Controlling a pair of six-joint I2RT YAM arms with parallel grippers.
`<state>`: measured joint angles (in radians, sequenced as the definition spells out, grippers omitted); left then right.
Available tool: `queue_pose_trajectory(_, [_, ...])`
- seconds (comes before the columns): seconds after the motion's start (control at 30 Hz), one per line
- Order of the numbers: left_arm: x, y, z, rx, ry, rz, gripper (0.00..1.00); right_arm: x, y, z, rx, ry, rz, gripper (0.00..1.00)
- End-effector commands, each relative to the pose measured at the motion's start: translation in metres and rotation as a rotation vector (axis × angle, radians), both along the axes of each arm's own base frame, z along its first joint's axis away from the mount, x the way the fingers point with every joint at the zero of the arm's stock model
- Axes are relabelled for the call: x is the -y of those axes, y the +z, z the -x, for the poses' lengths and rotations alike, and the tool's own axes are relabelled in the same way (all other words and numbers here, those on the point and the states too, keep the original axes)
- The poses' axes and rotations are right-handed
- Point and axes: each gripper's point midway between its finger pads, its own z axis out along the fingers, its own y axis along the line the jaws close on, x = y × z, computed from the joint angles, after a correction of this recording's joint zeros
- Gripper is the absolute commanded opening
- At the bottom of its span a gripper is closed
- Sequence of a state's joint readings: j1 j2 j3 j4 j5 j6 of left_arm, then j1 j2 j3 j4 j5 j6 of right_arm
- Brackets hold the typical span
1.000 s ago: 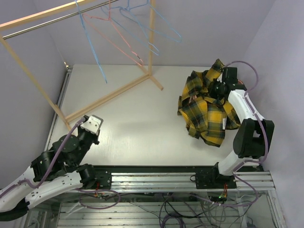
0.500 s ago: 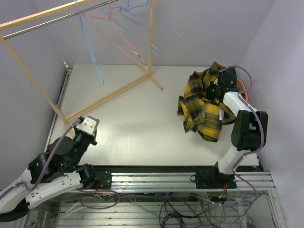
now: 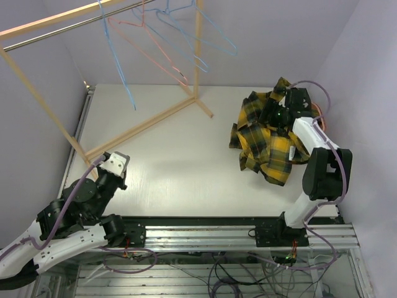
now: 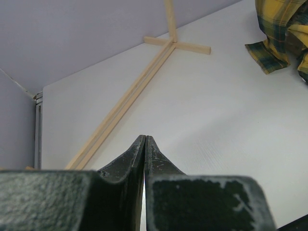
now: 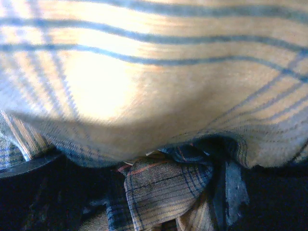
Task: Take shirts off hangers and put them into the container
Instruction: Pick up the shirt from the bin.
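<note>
The yellow-and-black plaid shirt (image 3: 267,146) lies heaped at the right of the table, and its hem shows at the top right of the left wrist view (image 4: 279,33). The container is mostly hidden under it. My right gripper (image 3: 282,116) is sunk into the top of the heap. In the right wrist view plaid cloth (image 5: 144,96) fills the frame and lies loose between jaws that stand apart. Bare wire hangers, light blue (image 3: 121,68) and pink (image 3: 149,53), hang from the rack at the top left. My left gripper (image 3: 118,162) (image 4: 145,138) is shut and empty at the near left.
The wooden rack's foot bars (image 3: 146,123) (image 4: 130,101) run slantwise over the table's back left, and its sloping pole (image 3: 37,87) rises along the left wall. The white table (image 3: 186,167) lies between the two arms. Purple walls close in at the left, back and right.
My right gripper's jaws have parted inside the plaid heap, which has shifted and sagged a little. My left arm barely moved.
</note>
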<state>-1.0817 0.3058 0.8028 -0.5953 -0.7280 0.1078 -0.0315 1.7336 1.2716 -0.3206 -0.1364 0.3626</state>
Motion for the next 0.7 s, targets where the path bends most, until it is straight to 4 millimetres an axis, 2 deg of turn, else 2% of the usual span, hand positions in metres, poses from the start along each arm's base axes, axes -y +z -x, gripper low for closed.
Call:
queue_pose_trajectory(0.0, [0.005, 0.004, -0.001, 0.008, -0.016, 0.006, 0.13, 0.020, 0.040, 0.028, -0.057, -0.058, 0.067, 0.92])
queue_pose_trajectory(0.07, [0.006, 0.004, -0.001, 0.007, -0.016, 0.006, 0.13, 0.019, 0.084, 0.021, 0.038, -0.064, 0.086, 0.99])
queue_pose_trajectory(0.17, [0.006, 0.003, -0.001, 0.007, -0.015, 0.005, 0.13, 0.019, 0.135, 0.019, 0.137, -0.074, 0.109, 1.00])
queue_pose_trajectory(0.3, [0.005, 0.004, -0.001, 0.008, -0.015, 0.008, 0.13, 0.014, 0.191, 0.027, 0.253, -0.077, 0.126, 1.00])
queue_pose_trajectory(0.4, [0.005, 0.004, -0.001, 0.010, -0.013, 0.011, 0.13, 0.011, 0.228, 0.042, 0.325, -0.086, 0.139, 1.00])
queue_pose_trajectory(0.47, [0.004, 0.005, 0.000, 0.012, -0.014, 0.015, 0.13, 0.015, 0.244, 0.058, 0.357, -0.110, 0.142, 1.00])
queue_pose_trajectory(0.53, [0.003, 0.006, 0.000, 0.014, -0.015, 0.018, 0.13, 0.006, 0.251, 0.079, 0.401, -0.080, 0.097, 1.00])
queue_pose_trajectory(0.6, [0.002, 0.007, 0.001, 0.018, -0.014, 0.027, 0.12, -0.006, 0.253, 0.107, 0.467, -0.052, 0.026, 1.00])
queue_pose_trajectory(0.67, [0.000, 0.008, 0.002, 0.022, -0.012, 0.035, 0.13, -0.022, 0.243, 0.135, 0.515, -0.001, -0.059, 1.00])
